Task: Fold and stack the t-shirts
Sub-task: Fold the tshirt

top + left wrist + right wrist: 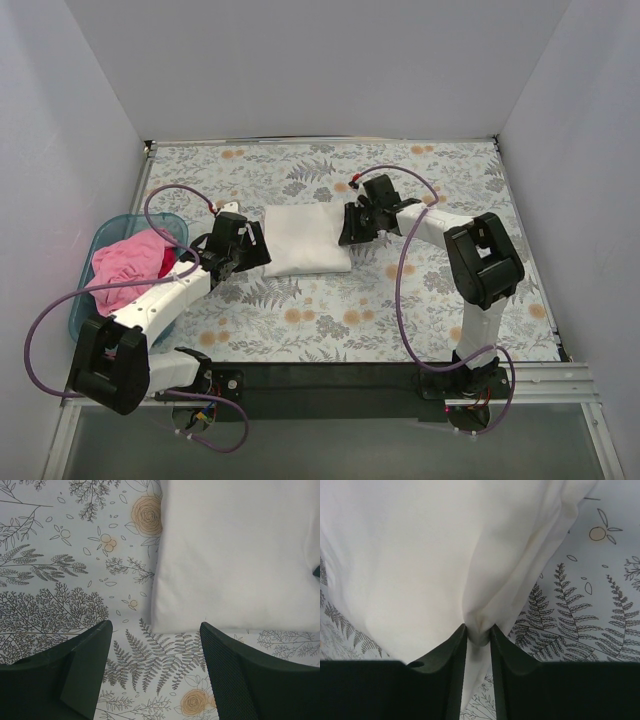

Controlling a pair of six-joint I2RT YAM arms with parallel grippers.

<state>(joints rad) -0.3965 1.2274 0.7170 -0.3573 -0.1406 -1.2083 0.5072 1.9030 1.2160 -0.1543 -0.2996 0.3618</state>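
Top external view: a floral-print table [330, 320] walled in by plain white panels [300, 60]; well left of the folded white t-shirt [305, 240], a teal basket [100, 240] holds the crumpled pink t-shirt [125, 262]; the left gripper [156, 629] sits just beside the white t-shirt's left edge, jaws spread wide, empty; the right gripper [478, 632], at its right edge, is pinched tight on a white fold.

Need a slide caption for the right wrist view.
Right gripper pinches a bunched fold of the white t-shirt over the floral tablecloth.

Black-and-white arms [165, 295], purple cables [398, 285]
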